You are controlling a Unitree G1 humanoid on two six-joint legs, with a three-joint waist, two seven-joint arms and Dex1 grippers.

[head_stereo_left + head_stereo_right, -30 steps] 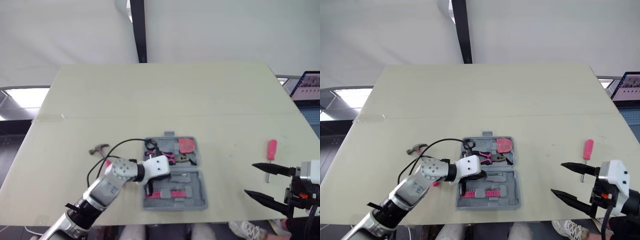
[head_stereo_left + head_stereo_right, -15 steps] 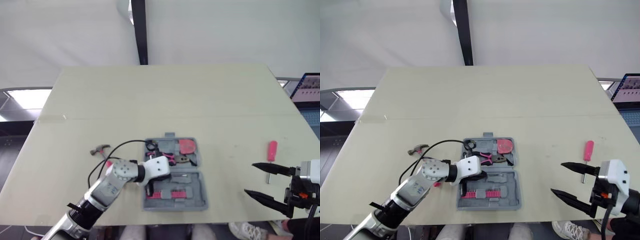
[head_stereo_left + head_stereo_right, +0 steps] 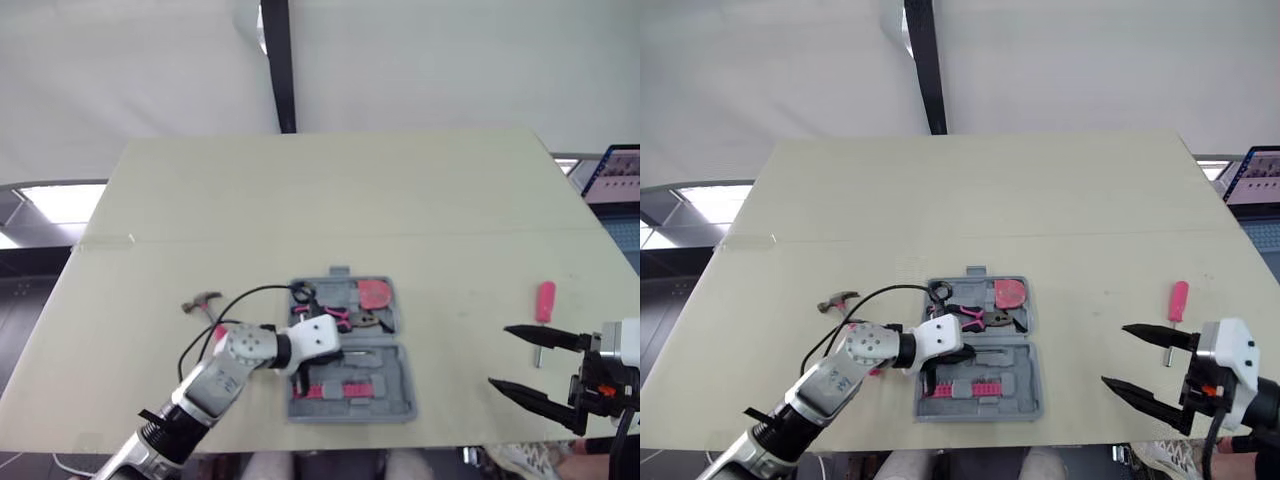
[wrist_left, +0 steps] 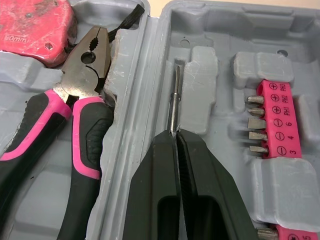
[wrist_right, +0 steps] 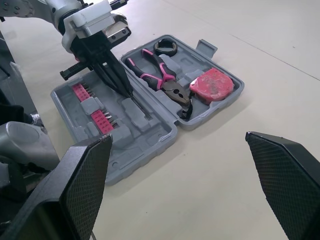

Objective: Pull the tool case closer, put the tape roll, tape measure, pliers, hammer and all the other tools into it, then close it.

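Observation:
The grey tool case lies open near the table's front middle. Its far half holds the black tape roll, the pink-handled pliers and the red tape measure. Its near half holds pink bit strips. My left gripper is over the near half by the hinge, shut on a thin metal shaft that lies along a slot. The hammer lies on the table left of the case. A pink screwdriver lies at the right. Just in front of it my right gripper hangs open and empty.
A laptop shows past the table's right edge. A black pole stands behind the table's far edge. A black cable loops from my left arm over the table between the hammer and the case.

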